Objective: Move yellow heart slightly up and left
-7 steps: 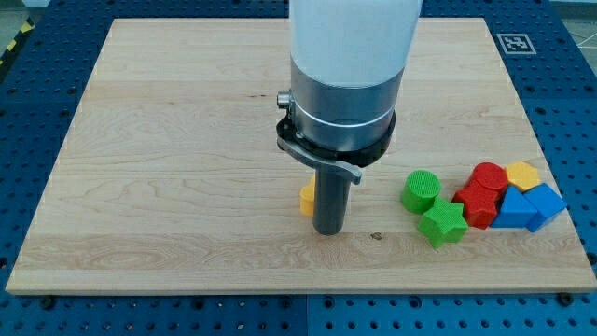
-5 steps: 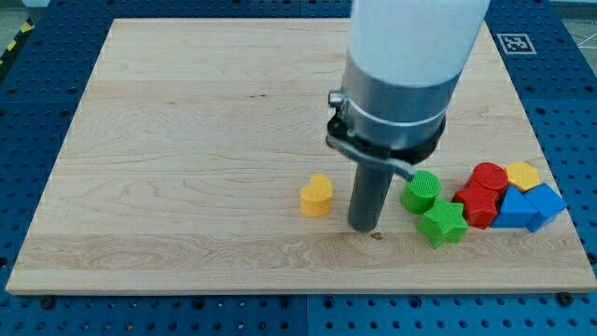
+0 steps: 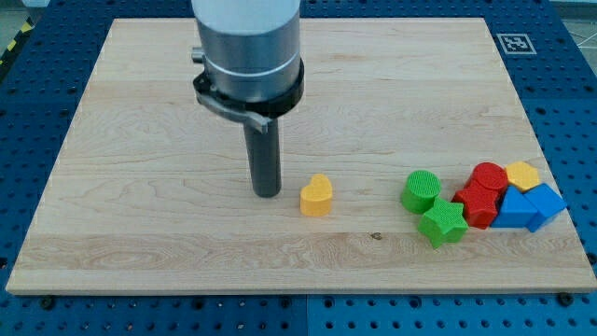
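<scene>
Green star [image 3: 443, 224] sits nearest, at the right of the wooden worktop [image 3: 140, 215], touching the green cylinder [image 3: 421, 190] just behind and left of it. Right of those, a tight cluster: blue blocks [image 3: 528, 207], shape unclear, with red blocks [image 3: 482, 193] just left of them, one with a round top, and a small yellow block [image 3: 523, 175] at the far side. Yellow heart [image 3: 316, 195] stands alone near the worktop's middle, well apart from the cluster on its right. My tip [image 3: 268, 193] is down on the worktop just left of the yellow heart, a small gap between them, not touching. No pincer on this arm, only the dark rod [image 3: 264, 159] under a grey collar [image 3: 248, 58]. Far half of the worktop is bare wood; blue perforated table [image 3: 578, 84] surrounds it.
</scene>
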